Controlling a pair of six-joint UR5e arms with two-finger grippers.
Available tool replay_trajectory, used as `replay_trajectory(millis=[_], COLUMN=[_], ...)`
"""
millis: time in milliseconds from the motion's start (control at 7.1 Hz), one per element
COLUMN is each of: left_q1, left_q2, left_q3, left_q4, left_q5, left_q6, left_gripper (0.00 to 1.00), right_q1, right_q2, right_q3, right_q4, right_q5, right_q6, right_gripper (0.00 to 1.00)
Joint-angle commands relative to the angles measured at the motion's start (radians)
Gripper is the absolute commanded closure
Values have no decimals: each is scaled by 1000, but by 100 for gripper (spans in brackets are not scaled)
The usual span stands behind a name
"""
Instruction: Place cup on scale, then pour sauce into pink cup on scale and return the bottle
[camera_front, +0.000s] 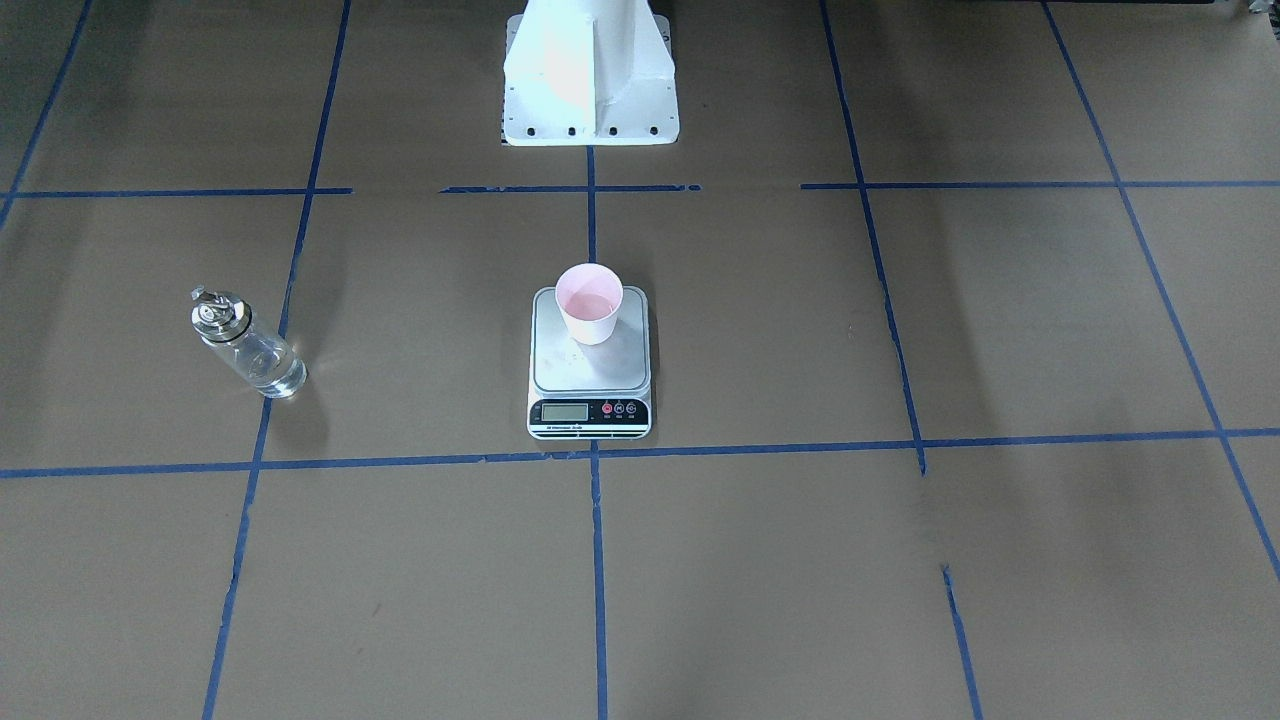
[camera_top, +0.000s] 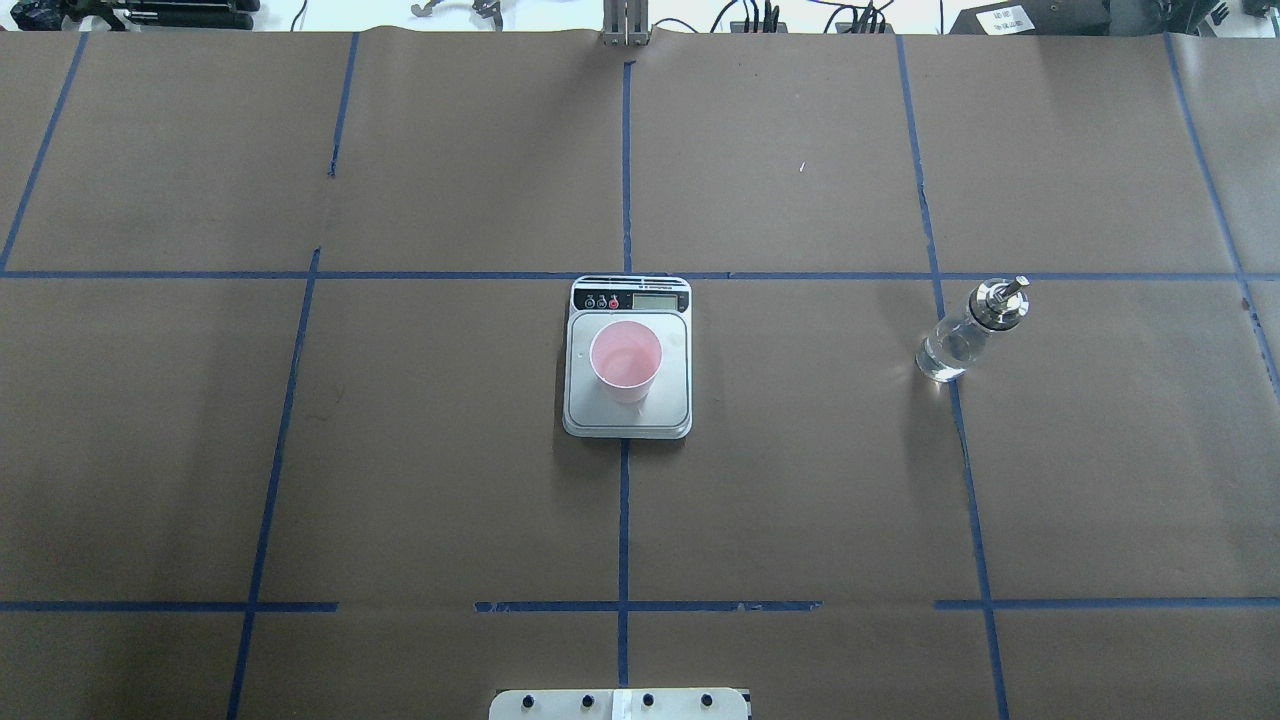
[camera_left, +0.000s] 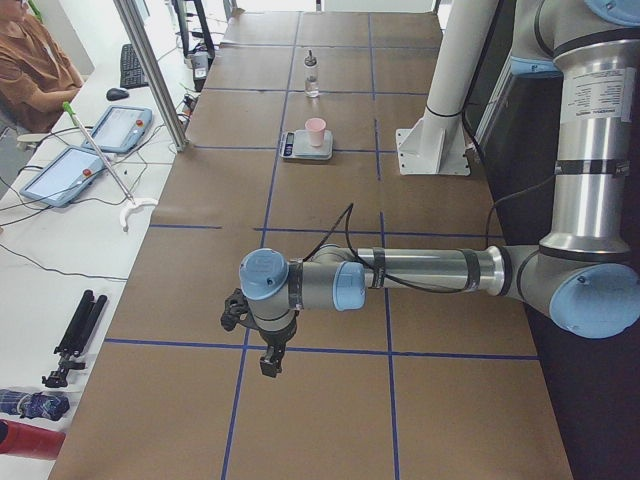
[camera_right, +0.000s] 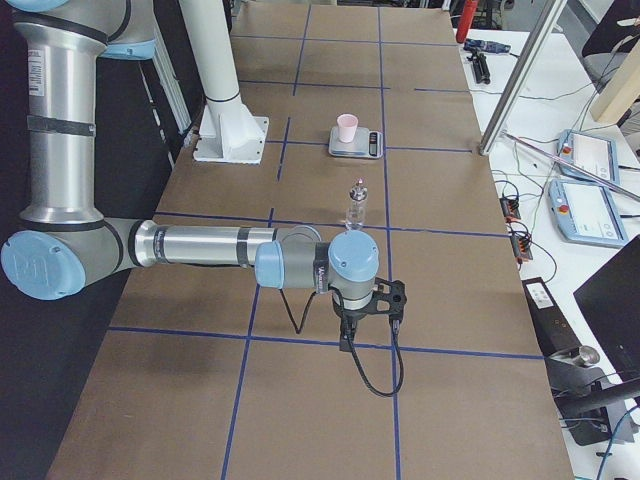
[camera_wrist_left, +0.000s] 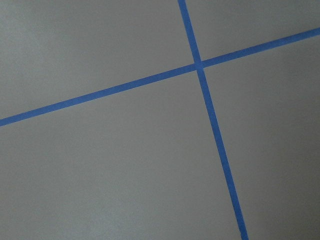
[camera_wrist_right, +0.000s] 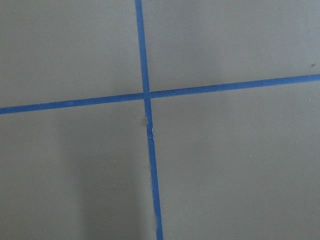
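The pink cup (camera_front: 590, 305) (camera_top: 626, 360) stands upright on the silver platform of the scale (camera_front: 588, 375) (camera_top: 628, 420) at the table's middle. The clear glass bottle (camera_front: 245, 345) (camera_top: 965, 335) with its metal spout stands upright on the paper on the robot's right side, with clear sauce (camera_top: 945, 358) inside. My left gripper (camera_left: 268, 365) hangs over the table's left end, far from the scale; only the exterior left view shows it, and it is open. My right gripper (camera_right: 345, 345) hangs near the right end, short of the bottle (camera_right: 355, 205); it is open too.
Brown paper with a grid of blue tape (camera_top: 624, 520) covers the table. The robot's white base (camera_front: 590, 75) stands behind the scale. Tablets (camera_left: 120, 128) and cables lie on the side bench, where a seated person (camera_left: 30, 60) shows. Both wrist views show only paper and tape.
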Motion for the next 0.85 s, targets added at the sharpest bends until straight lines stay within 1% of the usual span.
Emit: replay_trajectory(millis=[0, 705], left_q1=[-1, -1], left_q2=[0, -1], left_q3=[1, -5], left_q4=[0, -3], left_q5=[1, -1], left_q6=[-31, -26], left_gripper=[0, 0], right_q1=[0, -2], right_q2=[-5, -5], right_q3=[-3, -3], right_q4=[44, 44], right_q5=[-27, -29], right_q6=[-1, -1], right_gripper=[0, 0])
